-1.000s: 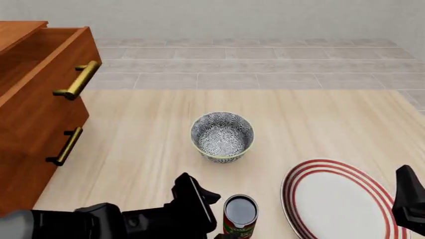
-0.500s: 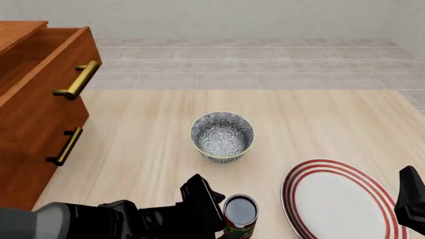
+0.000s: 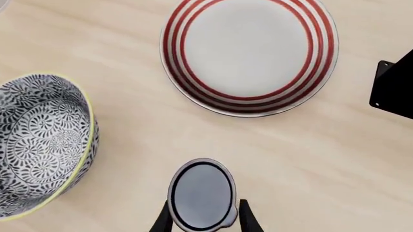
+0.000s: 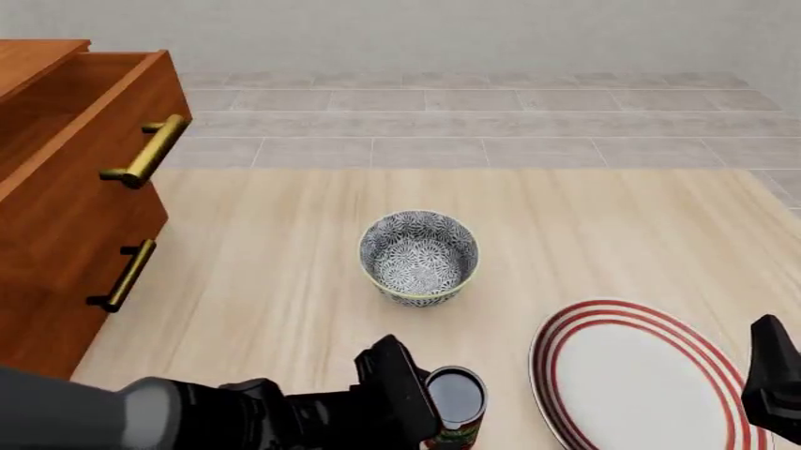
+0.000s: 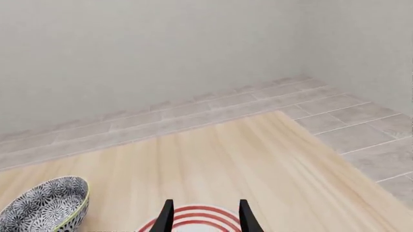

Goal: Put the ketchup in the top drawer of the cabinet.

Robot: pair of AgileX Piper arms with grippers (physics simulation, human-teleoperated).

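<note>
The ketchup [image 4: 456,397], a small red can with a dark glossy top, stands upright near the table's front edge, and it also shows in the left wrist view [image 3: 201,194]. My left gripper [image 4: 423,405] is open, with a finger on each side of the can [image 3: 205,205]; I see no squeeze on it. The cabinet [image 4: 56,244] stands at the left. Its top drawer [image 4: 94,131] is pulled out and open, with its brass handle [image 4: 148,150] facing right. My right gripper [image 4: 772,375] is open and empty at the right edge [image 5: 205,215].
A grey patterned bowl [image 4: 419,255] stands mid-table, behind the ketchup. A white plate with red rings [image 4: 639,375] lies to the right of the ketchup, to the left of my right gripper. The lower drawer is shut, with its handle [image 4: 126,275] below the top drawer.
My left arm has moved right and forward, bringing its fingers around the ketchup. The ketchup, bowl, plate and right arm have stayed put.
</note>
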